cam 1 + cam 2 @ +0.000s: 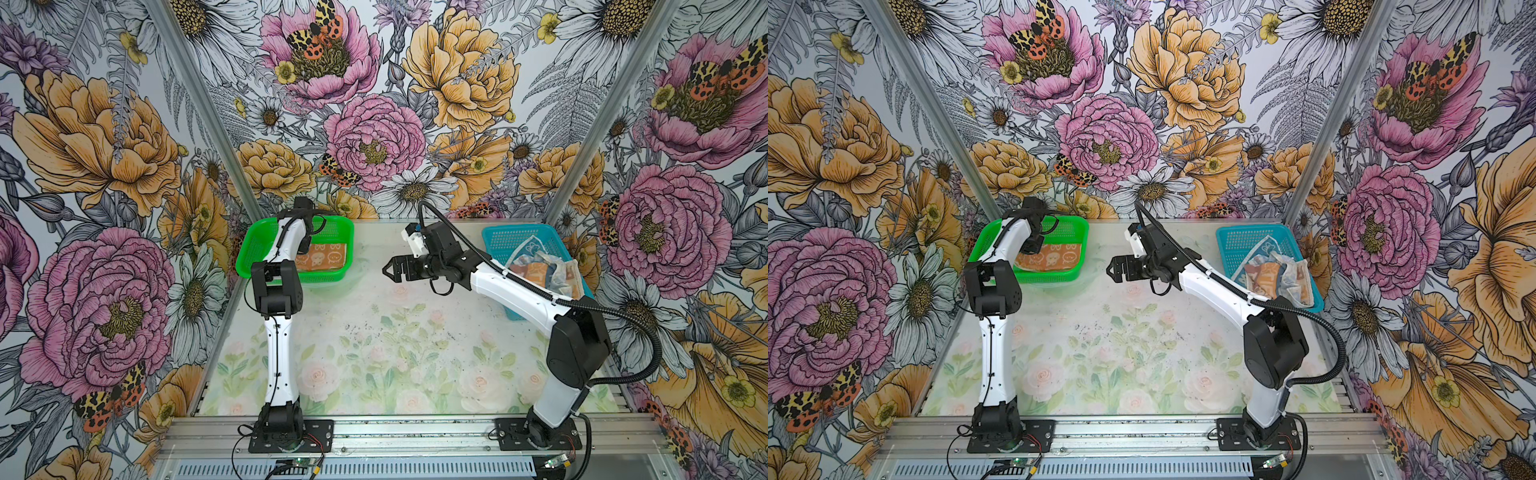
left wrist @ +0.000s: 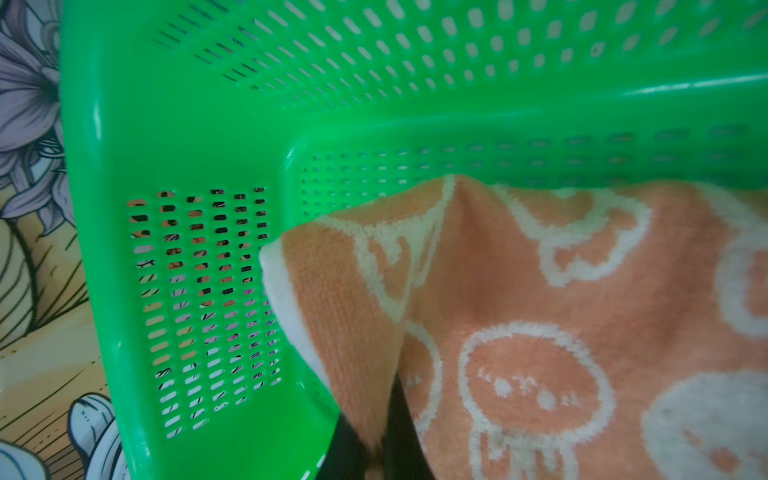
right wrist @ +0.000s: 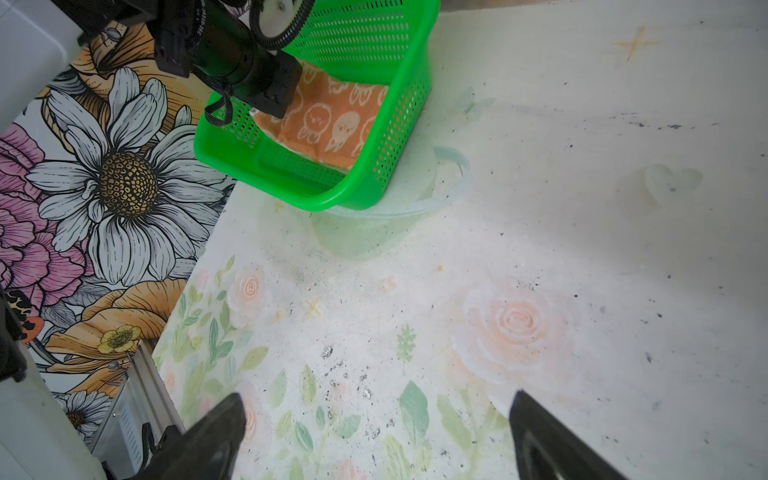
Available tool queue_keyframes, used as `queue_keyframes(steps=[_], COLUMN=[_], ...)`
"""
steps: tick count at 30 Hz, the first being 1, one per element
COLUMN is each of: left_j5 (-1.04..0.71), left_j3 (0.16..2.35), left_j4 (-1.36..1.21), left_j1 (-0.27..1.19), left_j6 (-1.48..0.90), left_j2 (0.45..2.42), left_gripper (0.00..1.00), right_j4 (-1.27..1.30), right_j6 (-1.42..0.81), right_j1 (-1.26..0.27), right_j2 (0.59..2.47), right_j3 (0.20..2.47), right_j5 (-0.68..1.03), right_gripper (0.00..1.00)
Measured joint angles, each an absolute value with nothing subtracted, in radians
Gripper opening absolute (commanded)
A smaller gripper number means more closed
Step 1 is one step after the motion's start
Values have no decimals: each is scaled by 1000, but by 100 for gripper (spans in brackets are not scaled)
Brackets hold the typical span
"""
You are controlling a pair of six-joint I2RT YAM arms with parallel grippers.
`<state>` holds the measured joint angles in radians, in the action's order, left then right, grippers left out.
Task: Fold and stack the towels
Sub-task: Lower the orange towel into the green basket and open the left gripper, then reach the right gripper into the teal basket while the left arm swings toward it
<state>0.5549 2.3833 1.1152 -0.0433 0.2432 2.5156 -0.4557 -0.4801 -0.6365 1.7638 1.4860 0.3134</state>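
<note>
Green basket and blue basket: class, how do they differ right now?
The green basket holds one orange towel, mostly flat; the blue basket holds crumpled towels. The left gripper is shut on that towel inside the green basket; no gripper reaches the blue basket. Both are perforated plastic.

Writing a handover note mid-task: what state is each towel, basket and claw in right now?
orange towel, folded in the green basket, pinched near a corner
green basket, upright, holding that towel
other towels, crumpled, unfolded, in the blue basket
blue basket, upright, holding the crumpled heap
left claw, shut on the orange towel
right claw, open, empty, above the table
</note>
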Motion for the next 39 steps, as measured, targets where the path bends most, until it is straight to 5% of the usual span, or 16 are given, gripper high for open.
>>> queue_keyframes(steps=[13,21,32,39], left_j5=[592,645,602,572], left_j3=[2398,2408,2445,2500], left_j4=[1094,1094,1095,1032], left_j1=[-51,-51,8,291], left_j6=[246,222,146,110], left_j2=[2528,2542,2409,2226], left_gripper=[0,98,99,99], right_j4=[-456,-456,-533,-583], right_j6=[-480,-470,-451,-463], right_j1=[-641,-643,-480,-192], right_j2=[1764,1755,1552,1371], right_j3=[1461,1435,1397,1278], right_j5=[295,262,119,-65], right_gripper=[99,99,99,99])
